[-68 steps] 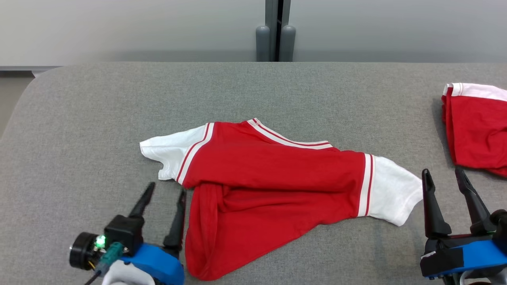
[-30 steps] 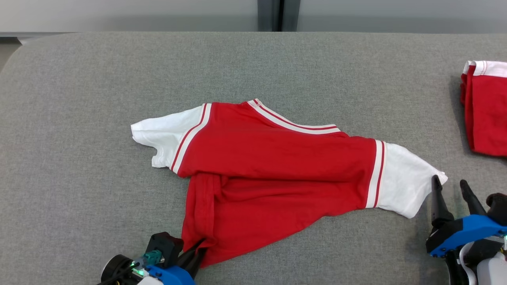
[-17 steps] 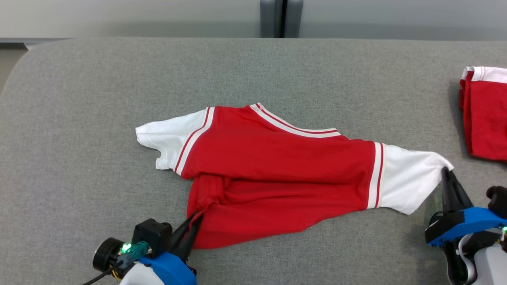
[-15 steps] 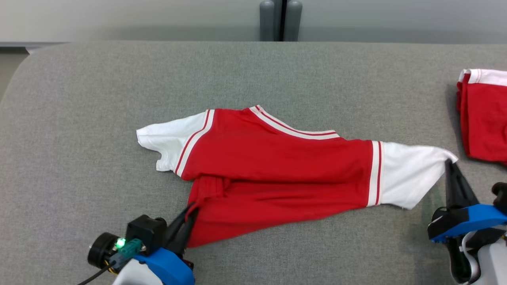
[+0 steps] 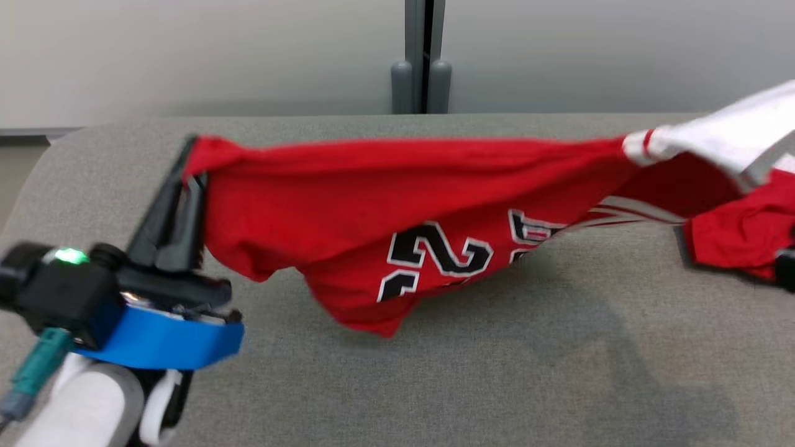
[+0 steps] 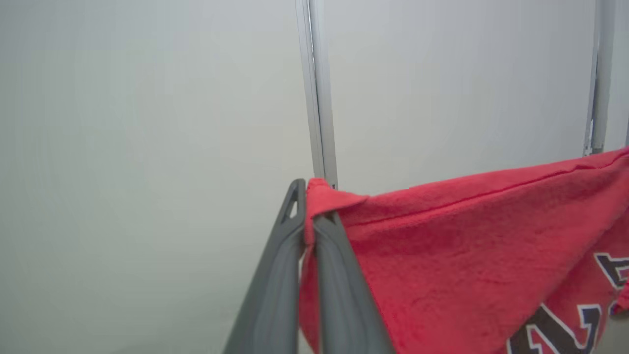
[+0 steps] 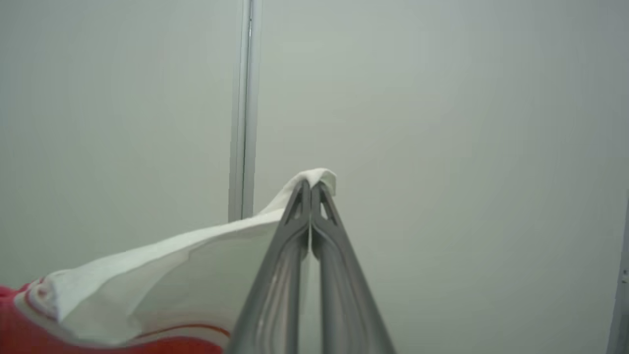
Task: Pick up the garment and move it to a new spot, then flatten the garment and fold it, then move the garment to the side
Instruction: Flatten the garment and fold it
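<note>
The pale wall (image 5: 186,56) fills the far side, from 10 o'clock to 2 o'clock in the head view. A pair of grey posts (image 5: 421,74) stands against it at 12 o'clock.

Below the wall, the grey cloth-covered table (image 5: 435,385) spreads across the rest of that view.

The red shirt (image 5: 323,198) is held up above the table. It is stretched from 9 o'clock to 3 o'clock across the middle of the view. Its top edge runs nearly level and its body sags below. Black figures edged in white (image 5: 435,254) show on the hanging part. The lowest fold drops toward 6 o'clock, close over the table; whether it touches I cannot tell. The white sleeve (image 5: 726,139) rises toward 2 o'clock and is blurred.

A 2nd red garment (image 5: 733,242) lies on the table at 3 o'clock, partly behind the sleeve.

The left gripper (image 5: 189,161) is at 9 o'clock. Its 2 fingers are pressed together on a red corner of the shirt. The left wrist view shows that corner (image 6: 324,194) pinched at the tips of the same gripper (image 6: 307,216).

In the right wrist view, the right gripper (image 7: 310,189) has its fingers closed tight on the white sleeve tip (image 7: 319,176), and the sleeve trails away toward 8 o'clock.
</note>
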{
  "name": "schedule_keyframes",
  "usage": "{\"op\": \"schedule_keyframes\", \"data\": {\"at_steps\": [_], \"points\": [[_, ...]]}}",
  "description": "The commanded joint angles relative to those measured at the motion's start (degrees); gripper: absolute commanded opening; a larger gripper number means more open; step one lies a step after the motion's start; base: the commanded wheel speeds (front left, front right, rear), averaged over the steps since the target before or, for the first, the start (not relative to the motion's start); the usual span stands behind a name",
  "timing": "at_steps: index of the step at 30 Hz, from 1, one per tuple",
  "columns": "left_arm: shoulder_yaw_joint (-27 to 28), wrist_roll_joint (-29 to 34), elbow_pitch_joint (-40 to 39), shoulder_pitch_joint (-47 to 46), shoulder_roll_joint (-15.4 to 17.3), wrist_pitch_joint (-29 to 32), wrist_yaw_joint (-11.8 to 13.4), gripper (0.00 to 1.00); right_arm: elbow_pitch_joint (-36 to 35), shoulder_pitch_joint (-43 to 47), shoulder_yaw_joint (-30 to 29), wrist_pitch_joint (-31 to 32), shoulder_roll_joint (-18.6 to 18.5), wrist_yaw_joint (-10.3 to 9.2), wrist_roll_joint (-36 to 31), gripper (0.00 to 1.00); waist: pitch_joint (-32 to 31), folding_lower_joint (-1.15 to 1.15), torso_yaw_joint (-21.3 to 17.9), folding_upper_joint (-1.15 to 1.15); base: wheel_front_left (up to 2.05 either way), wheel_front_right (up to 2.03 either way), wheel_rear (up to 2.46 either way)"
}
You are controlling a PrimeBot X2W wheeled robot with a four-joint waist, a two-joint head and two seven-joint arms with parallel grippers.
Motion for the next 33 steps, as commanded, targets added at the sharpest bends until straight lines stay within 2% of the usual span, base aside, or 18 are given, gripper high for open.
{"op": "schedule_keyframes", "data": {"at_steps": [1, 5, 8, 12, 16, 23, 29, 33], "points": [[1.5, 1.0, -1.9, -2.8, 0.5, -0.4, 0.8, 0.0, -3.9, -2.5, -0.8, 1.7, -1.2, 0.01, -0.8, 0.0, -1.1, 0.01, -0.5, 0.01, 0.0, 0.0, 0.0], [4.2, 1.6, -4.8, -7.7, 1.1, 0.0, 1.7, 0.0, -10.6, -7.9, -1.8, 5.8, -3.4, 0.01, -0.7, 0.0, -2.4, 0.01, -0.6, 0.01, 0.0, 0.0, 0.0], [6.1, 1.7, -6.1, -11.4, 0.9, 0.1, 2.5, 0.0, -12.1, -11.9, -2.2, 8.1, -5.4, 0.01, 1.1, 0.0, -3.0, 0.01, -0.7, 0.01, 0.0, 0.0, 0.0], [6.8, 0.3, -4.8, -15.9, 0.4, 0.9, 1.3, 0.0, -10.1, -16.3, -2.3, 10.1, -7.3, 0.01, 3.2, 0.0, -2.9, 0.01, -0.8, 0.01, 0.0, 0.0, 0.0], [5.9, -2.2, 0.1, -20.7, -1.3, 1.0, -1.3, 0.0, -4.5, -20.6, -0.8, 10.9, -8.7, 0.01, 5.2, 0.0, -1.0, 0.01, -0.9, 0.01, 0.0, 0.0, 0.0], [5.0, -5.4, 21.1, -33.3, -6.9, -2.9, -6.5, 0.0, 10.3, -32.3, 3.9, 8.1, -9.3, 0.01, 7.3, 0.0, 3.0, 0.01, -1.0, 0.01, 0.0, 0.0, 0.0], [5.7, -7.1, 41.2, -46.9, -11.4, -7.8, -10.9, 0.0, 24.9, -46.8, 8.5, 2.8, -6.8, 0.01, 6.5, 0.0, 5.6, 0.01, -1.8, 0.01, 0.0, 0.0, 0.0], [4.6, -6.5, 54.4, -52.7, -13.0, -8.6, -13.4, 0.0, 36.8, -53.3, 11.1, 0.0, -4.7, 0.01, 6.0, 0.0, 6.9, 0.01, -2.4, 0.01, 0.0, 0.0, 0.0]]}}
